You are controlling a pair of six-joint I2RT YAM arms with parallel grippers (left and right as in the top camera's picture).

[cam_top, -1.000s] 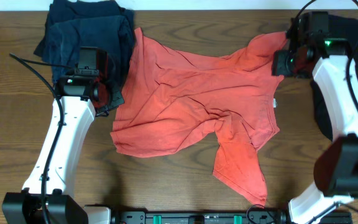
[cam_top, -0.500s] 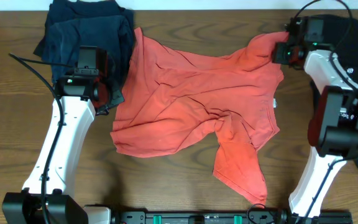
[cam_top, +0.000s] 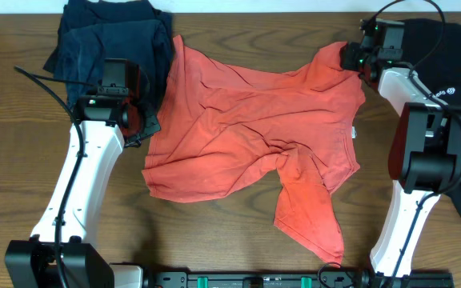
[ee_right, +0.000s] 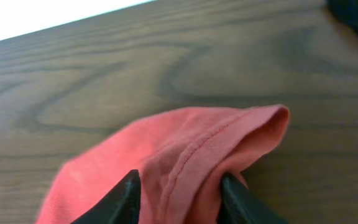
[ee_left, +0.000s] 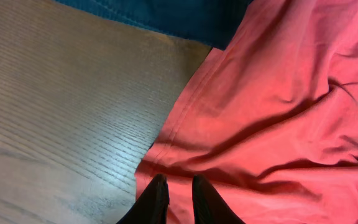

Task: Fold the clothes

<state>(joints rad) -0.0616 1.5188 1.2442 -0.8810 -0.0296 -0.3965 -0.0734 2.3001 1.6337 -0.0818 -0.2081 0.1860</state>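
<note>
The red-orange T-shirt point(cam_top: 246, 120) lies crumpled across the middle of the table, one sleeve trailing toward the front edge. My left gripper point(cam_top: 144, 122) sits at its left hem. In the left wrist view that gripper point(ee_left: 178, 183) has its narrow-set fingers hovering above the red cloth beside the hem point(ee_left: 179, 118). My right gripper point(cam_top: 349, 58) is at the shirt's far right corner. In the right wrist view it point(ee_right: 180, 180) has both fingers pressed against a bunched sleeve edge point(ee_right: 229, 140). Navy garments point(cam_top: 110, 36) lie at the far left. A black garment point(cam_top: 446, 56) with a white logo lies at the right.
The navy pile overlaps the shirt's far left corner. The black garment runs under the right arm point(cam_top: 422, 152) to the table's right edge. Bare wood point(cam_top: 214, 232) shows along the front and at the left. The table's far edge point(ee_right: 55, 18) runs just beyond the right gripper.
The right gripper has moved left along the far edge onto the shirt's corner, and its jaws have closed in on the sleeve. The left arm and the shirt have not moved.
</note>
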